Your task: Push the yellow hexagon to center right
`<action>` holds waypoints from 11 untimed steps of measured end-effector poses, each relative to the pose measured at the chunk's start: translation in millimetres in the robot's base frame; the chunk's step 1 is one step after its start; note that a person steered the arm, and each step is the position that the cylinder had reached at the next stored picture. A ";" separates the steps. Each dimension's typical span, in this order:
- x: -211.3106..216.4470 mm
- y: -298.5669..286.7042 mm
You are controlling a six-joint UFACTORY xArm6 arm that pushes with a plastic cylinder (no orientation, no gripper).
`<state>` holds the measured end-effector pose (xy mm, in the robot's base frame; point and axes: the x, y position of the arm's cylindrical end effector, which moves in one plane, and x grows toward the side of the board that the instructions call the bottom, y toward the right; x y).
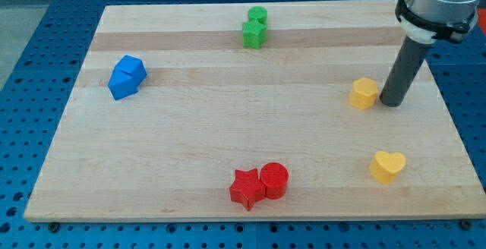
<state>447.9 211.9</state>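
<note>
The yellow hexagon (364, 92) lies on the wooden board at the view's right, about mid-height. My tip (392, 102) stands just to the right of it, very close to or touching its right side. The dark rod rises up and to the right from there into the arm's grey collar at the view's top right corner.
A yellow heart (387, 166) lies below the hexagon at the lower right. A red star (247, 189) and a red cylinder (274, 180) touch at the bottom centre. Two green blocks (255, 27) sit at the top centre. Two blue blocks (126, 77) sit at the left. The board's right edge (448, 112) is near the rod.
</note>
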 end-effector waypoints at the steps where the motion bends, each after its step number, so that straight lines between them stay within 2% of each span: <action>1: 39.3 -19.4; 2: 53.4 -51.7; 3: -9.3 -58.6; 4: -33.6 -58.6; 10: -65.2 -34.0; 11: -47.0 -43.8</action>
